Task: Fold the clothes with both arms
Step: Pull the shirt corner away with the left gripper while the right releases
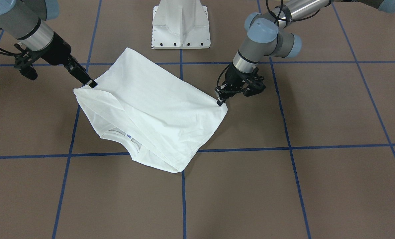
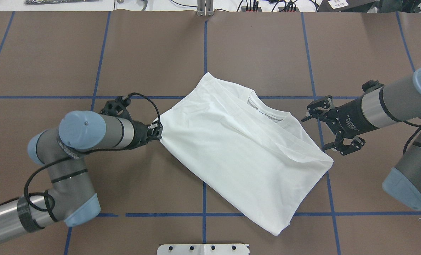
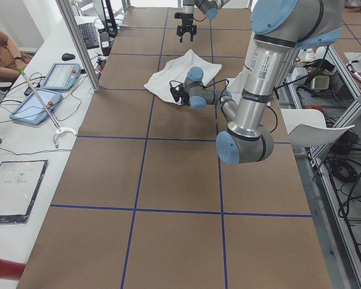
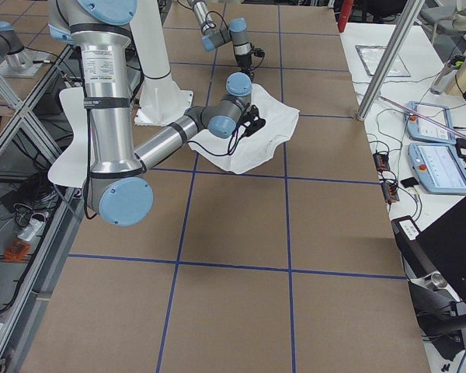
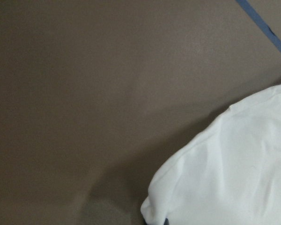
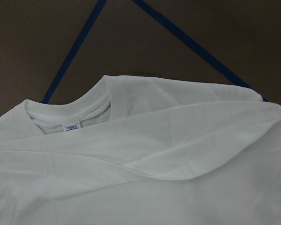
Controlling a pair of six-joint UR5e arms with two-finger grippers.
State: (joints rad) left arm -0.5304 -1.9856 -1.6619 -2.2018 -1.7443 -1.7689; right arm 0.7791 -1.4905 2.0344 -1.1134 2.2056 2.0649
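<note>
The white shirt (image 2: 238, 148) lies folded and creased in the middle of the table (image 2: 54, 53), its ribbed collar and small label showing. The left gripper (image 2: 158, 131) pinches one corner. The right gripper (image 2: 322, 132) stands wide open, holding nothing, just beside the opposite edge.

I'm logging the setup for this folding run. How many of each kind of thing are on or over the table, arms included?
White shirt: 1
Robot arms: 2 (left arm, right arm)
White pedestal base: 1
Total: 4
</note>
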